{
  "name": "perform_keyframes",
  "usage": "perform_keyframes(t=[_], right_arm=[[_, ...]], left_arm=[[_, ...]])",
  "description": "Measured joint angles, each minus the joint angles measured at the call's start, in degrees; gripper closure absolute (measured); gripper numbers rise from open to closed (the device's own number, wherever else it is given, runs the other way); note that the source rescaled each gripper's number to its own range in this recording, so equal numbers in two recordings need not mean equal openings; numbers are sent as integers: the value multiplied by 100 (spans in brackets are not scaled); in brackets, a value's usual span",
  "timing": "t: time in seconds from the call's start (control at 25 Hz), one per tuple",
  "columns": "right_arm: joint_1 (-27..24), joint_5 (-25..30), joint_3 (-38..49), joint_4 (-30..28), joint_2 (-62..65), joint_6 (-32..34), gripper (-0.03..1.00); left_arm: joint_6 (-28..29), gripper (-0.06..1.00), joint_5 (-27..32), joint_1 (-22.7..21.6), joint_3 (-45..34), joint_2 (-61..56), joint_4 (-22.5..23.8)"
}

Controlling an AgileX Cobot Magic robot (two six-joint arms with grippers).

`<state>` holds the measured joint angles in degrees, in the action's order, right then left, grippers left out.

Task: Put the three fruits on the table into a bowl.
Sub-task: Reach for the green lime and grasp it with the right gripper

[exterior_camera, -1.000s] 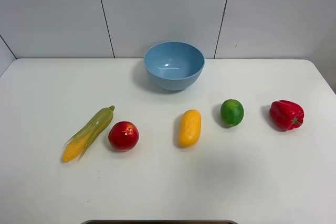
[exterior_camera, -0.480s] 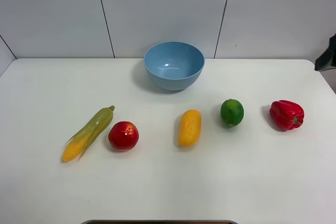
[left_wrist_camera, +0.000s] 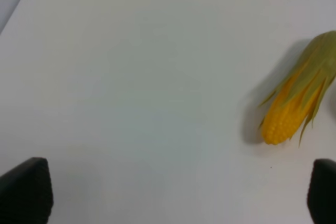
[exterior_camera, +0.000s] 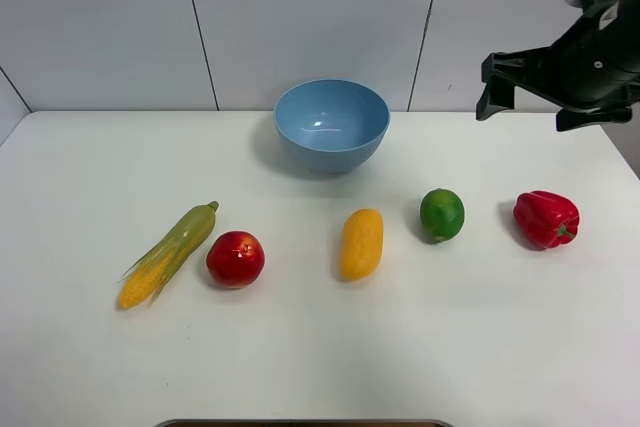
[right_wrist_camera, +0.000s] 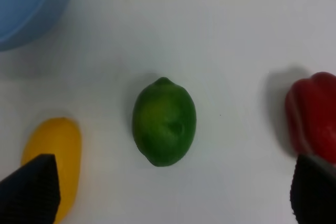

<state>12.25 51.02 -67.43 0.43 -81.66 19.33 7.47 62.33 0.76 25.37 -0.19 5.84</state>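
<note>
Evidently the opening step: hovering above the lime, toward the right edge of the bench, with right gripper spread wide and empty. Next, lowering squarely, closing gently, carrying to the bowl by the far edge.

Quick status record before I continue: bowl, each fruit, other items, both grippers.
bowl: empty, far middle of the table
lime: on table, right of mango
mango: on table, in front of bowl
apple: on table, beside corn
other items: corn far left, red pepper far right
left gripper: open, empty, near corn tip
right gripper: open, empty, raised, lime centred in its wrist view
</note>
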Motion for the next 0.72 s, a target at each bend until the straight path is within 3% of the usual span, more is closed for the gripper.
perform_keyframes(t=[0.72], right_arm=[[309,-223,-120,0,-1985,289,0]], left_arm=[[7,-6,0,0,0,0,0]])
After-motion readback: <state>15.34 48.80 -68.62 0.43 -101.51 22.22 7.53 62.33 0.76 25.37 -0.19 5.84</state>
